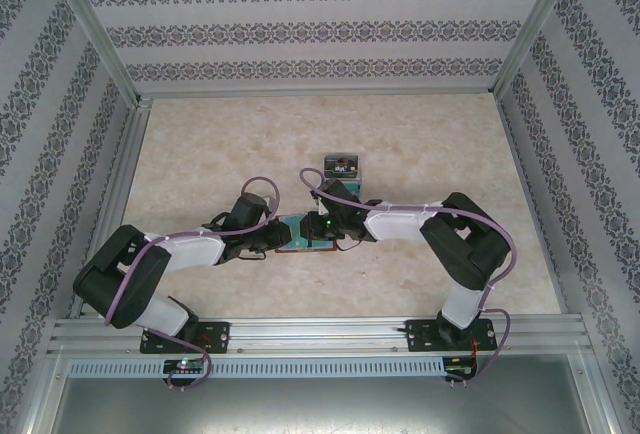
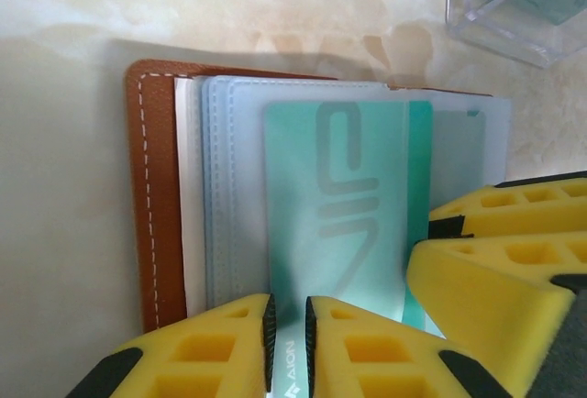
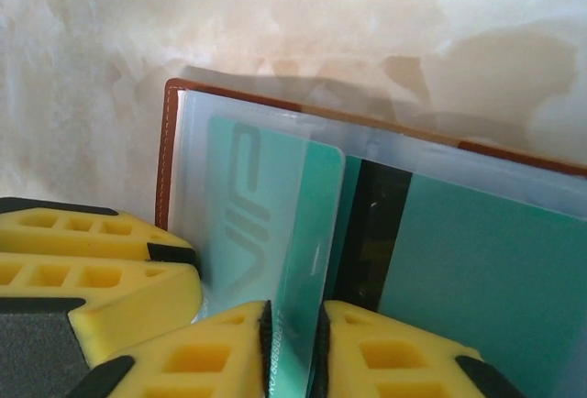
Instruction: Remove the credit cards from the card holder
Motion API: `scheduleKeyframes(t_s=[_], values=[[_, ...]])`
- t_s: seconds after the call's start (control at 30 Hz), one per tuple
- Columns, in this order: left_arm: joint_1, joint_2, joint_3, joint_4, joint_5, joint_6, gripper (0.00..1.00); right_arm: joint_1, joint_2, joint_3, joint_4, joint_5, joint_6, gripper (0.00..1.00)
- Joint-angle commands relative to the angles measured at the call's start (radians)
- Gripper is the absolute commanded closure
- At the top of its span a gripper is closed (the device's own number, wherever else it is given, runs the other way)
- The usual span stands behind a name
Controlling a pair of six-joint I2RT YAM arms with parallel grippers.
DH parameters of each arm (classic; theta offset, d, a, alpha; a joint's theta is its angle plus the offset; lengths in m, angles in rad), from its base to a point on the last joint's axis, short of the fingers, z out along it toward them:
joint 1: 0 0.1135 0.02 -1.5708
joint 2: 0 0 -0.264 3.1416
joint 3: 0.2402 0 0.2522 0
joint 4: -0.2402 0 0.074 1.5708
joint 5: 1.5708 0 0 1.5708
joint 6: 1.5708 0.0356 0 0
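Nearest the left wrist camera, the left gripper (image 2: 289, 343) shows two yellow ribbed fingers whose dark pads are drawn in to a thin slit over the near part of a teal card (image 2: 348, 196) that bears large pale lettering. That card lies on the open card holder (image 2: 156, 205), whose reddish-brown stitched cover frames a stack of blue-grey translucent leaves. At the lower right of that view, further yellow fingers (image 2: 495, 270) sit just beside the card. In the right wrist view, the right gripper (image 3: 293, 352) stands with its pads narrowly apart and a frosted sleeve (image 3: 307, 233) filling the gap between them; a teal card marked VIP shows through this sleeve, and whether the pads bear on the sleeve alone or on the card inside cannot be told. A second card (image 3: 477, 270), teal with a black stripe, lies to the right under another clear leaf. Seen from above, the card holder rests flat near the middle of the marbled table (image 1: 200, 154), between the two wrists, with a small clear box (image 1: 340, 164) just beyond it.
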Motion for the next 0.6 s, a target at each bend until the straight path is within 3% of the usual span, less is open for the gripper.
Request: scheduleKeyframes(t_s=[0.0, 0.17, 0.57], values=[[0.006, 0.013, -0.024, -0.007, 0.009, -0.012, 0.81, 0.007, 0.022, 0.0, 0.024, -0.042, 0.024, 0.83], [0.007, 0.005, -0.021, -0.032, -0.003, -0.013, 0.81, -0.004, 0.011, -0.019, 0.04, -0.045, 0.033, 0.99], [0.008, -0.001, -0.01, -0.103, -0.054, -0.005, 0.86, -0.11, -0.085, -0.169, 0.154, -0.106, 0.08, 1.0]])
